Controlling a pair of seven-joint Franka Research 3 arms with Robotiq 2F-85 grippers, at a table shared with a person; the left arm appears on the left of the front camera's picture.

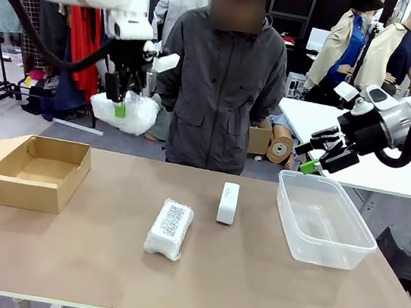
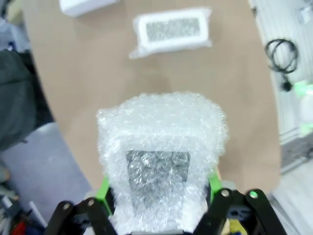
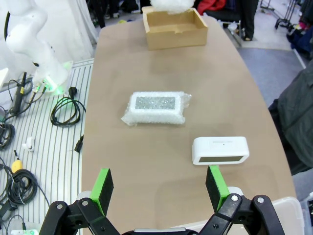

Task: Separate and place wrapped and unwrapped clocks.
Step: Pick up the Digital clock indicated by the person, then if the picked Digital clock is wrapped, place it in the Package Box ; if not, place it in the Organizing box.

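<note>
My left gripper [image 1: 118, 102] is shut on a wrapped clock [image 1: 128, 113], a lumpy bubble-wrap bundle held high in the air over the left part of the table. In the left wrist view this bundle [image 2: 161, 147] sits between the green pads [image 2: 103, 188] with its dark patch facing the camera. A second wrapped clock [image 1: 169, 229] [image 3: 156, 107] lies at the table's middle. The unwrapped clock [image 1: 228, 202] [image 3: 220, 150], a smooth white block, stands just right of it. My right gripper [image 1: 316, 159] [image 3: 159, 183] hangs open above the far right of the table, holding nothing.
An open brown cardboard box [image 1: 31, 171] [image 3: 174, 28] sits at the table's left end. A clear plastic tub [image 1: 324, 219] stands at the right, under my right gripper. A person in a grey jacket [image 1: 223, 80] stands at the far side. Cables [image 3: 66, 110] lie on the pale ribbed platform beside the table.
</note>
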